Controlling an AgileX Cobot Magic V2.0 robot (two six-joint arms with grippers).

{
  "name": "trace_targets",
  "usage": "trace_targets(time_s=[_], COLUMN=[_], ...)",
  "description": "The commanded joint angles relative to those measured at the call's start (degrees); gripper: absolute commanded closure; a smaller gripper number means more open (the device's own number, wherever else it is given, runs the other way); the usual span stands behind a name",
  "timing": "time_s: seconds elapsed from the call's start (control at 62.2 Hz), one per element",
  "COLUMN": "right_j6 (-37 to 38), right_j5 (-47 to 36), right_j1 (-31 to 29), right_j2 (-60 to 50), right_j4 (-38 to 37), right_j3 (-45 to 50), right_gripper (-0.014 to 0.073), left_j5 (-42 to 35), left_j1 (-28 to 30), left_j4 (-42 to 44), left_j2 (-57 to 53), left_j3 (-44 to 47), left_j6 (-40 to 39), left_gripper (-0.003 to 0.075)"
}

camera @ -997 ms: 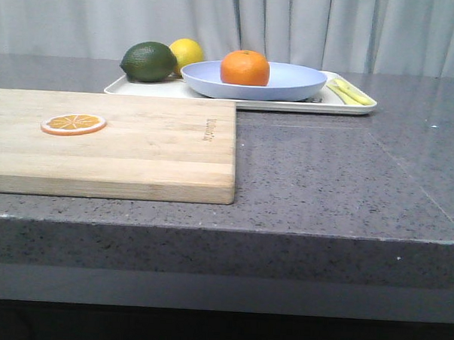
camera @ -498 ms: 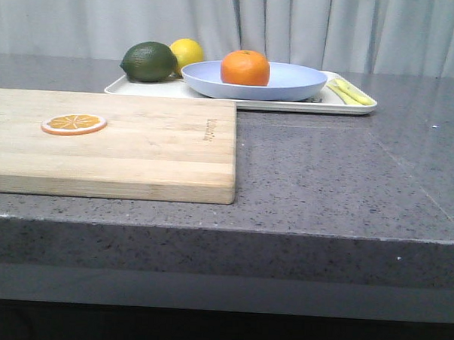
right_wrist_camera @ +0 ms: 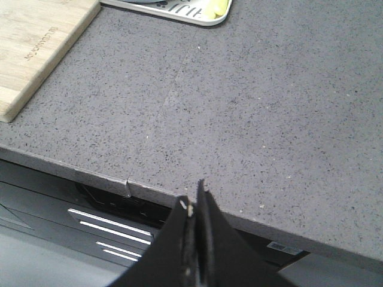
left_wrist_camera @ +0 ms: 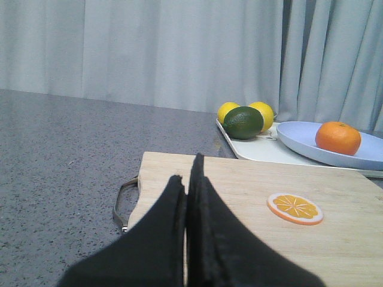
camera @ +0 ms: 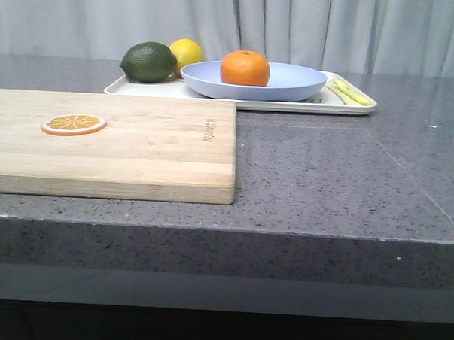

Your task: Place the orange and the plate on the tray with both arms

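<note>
Both tools are pressed together, empty — left tool (left_wrist_camera: 190,197) over the cutting board (camera: 111,142), right tool (right_wrist_camera: 194,218) at the table's near edge. Orange (camera: 245,68) sits in plate (camera: 253,81) on the far tray (camera: 237,101) — a stray reach might jostle it.

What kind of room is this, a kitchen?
Probably a pretend kitchen: a grey speckled counter holds a wooden cutting board, and a tray carries fruit and a plate with an orange. The plain curtain behind suggests a lab.
</note>
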Motion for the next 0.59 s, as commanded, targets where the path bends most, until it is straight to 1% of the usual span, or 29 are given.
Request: trace_targets(time_s=[0.0, 0.579], right_j6=[-0.5, -0.5], right_j5=[-4.0, -4.0], right_j1=[0.0, 0.0], right_j2=[0.6, 0.6], right_j4=[-0.1, -0.1], right_j3=[-1.2, -1.2], right_gripper=[0.0659, 0.0659], left_j5=[-4.7, -3.8], left_j1=[0.3, 0.3], left_j4=[-0.7, -0.5], left_j2=[-1.1, -1.1], left_j3=[1.6, 1.6], left_j6=[0.3, 0.3], left_gripper=[0.074, 0.074])
